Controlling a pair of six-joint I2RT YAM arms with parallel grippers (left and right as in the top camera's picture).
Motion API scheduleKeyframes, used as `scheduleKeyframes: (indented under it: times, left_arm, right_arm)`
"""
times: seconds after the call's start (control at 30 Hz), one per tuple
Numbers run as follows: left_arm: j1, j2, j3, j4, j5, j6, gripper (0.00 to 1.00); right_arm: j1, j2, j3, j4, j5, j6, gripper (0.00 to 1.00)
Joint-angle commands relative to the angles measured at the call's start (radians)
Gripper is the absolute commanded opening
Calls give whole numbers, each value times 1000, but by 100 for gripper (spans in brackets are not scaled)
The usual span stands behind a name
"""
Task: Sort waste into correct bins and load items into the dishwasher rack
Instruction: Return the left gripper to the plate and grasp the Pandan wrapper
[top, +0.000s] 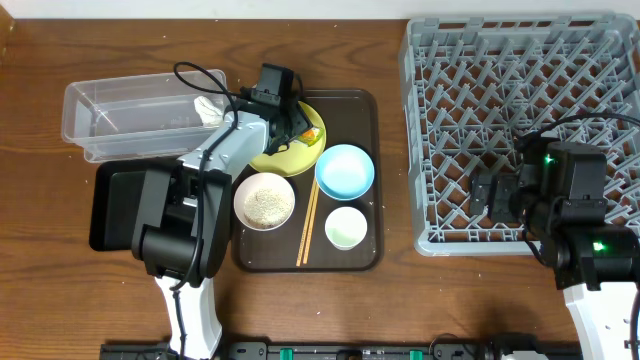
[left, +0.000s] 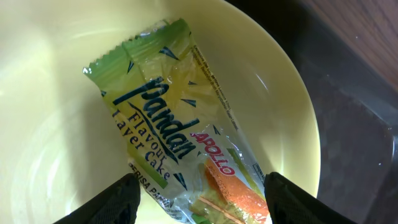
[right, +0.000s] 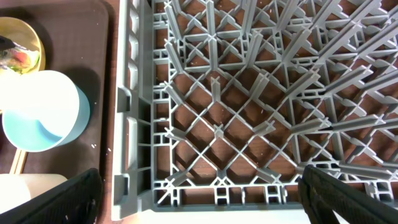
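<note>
The green-and-orange wrapper (left: 180, 130) lies on the round yellow plate (left: 50, 124) on the brown serving tray (top: 360, 110). My left gripper (left: 199, 199) is open just above the plate (top: 312, 150), one finger on each side of the wrapper's orange end. A crumpled white scrap (top: 207, 108) lies at the right end of the clear tub (top: 130, 115). A little rice lies in the pale bowl (top: 265, 200). The light blue bowl (top: 345, 170), small cup (top: 346, 228) and chopsticks (top: 308, 225) sit on the tray. My right gripper (right: 199, 193) is open and empty over the front-left part of the grey dishwasher rack (top: 520, 100).
The shallow black tray (top: 112, 205) lies below the clear tub, partly hidden by my left arm. The right wrist view shows the rack's lattice floor (right: 217, 124), the blue bowl (right: 43, 112) and the plate's edge (right: 18, 34) to its left.
</note>
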Motion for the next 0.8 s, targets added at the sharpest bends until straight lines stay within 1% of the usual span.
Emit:
scheduleKeyframes:
  times: [0.0, 0.33, 0.37, 0.4, 0.47, 0.67, 0.7, 0.77]
  left_arm:
    - [-5, 19, 11, 0, -6, -39, 67]
    - [-7, 49, 11, 25, -9, -47, 67]
    - [-7, 49, 11, 27, -9, -47, 65]
    - [-7, 49, 11, 26, -10, -47, 59]
    - [-7, 49, 11, 25, -9, -46, 42]
    - [-7, 49, 11, 8, -10, -45, 10]
    - [-7, 49, 11, 5, -9, -45, 7]
    - [-7, 49, 11, -2, -10, -45, 6]
  right_arm:
    - [14, -2, 10, -2, -5, 8, 99]
    - [14, -2, 10, -2, -5, 8, 99]
    - [14, -2, 10, -1, -5, 8, 99]
    - [14, -2, 10, -1, -5, 8, 99]
    - [14, -2, 10, -1, -5, 8, 99]
    - [14, -2, 10, -1, -5, 7, 99]
    - [14, -2, 10, -2, -5, 7, 99]
    - [14, -2, 10, -2, -5, 7, 99]
